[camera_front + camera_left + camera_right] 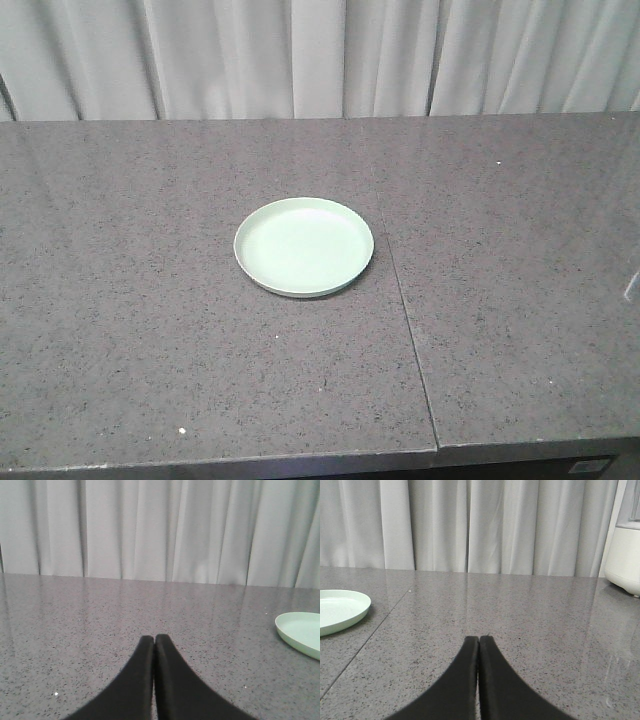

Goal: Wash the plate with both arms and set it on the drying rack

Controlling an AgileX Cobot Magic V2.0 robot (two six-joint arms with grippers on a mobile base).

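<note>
A round pale mint-green plate (pixel 304 246) lies flat on the grey speckled countertop (pixel 150 300), near its middle. The plate's edge shows at the right of the left wrist view (pixel 302 632) and at the left of the right wrist view (pixel 340 610). My left gripper (pixel 154 638) is shut with nothing in it, low over the counter to the left of the plate. My right gripper (pixel 479 639) is shut and empty too, to the right of the plate. Neither arm appears in the front view. The drying rack is out of view.
A seam (pixel 405 320) runs front to back through the countertop just right of the plate. White curtains (pixel 320 55) hang behind the counter. A white appliance base (pixel 624 560) stands at the far right in the right wrist view.
</note>
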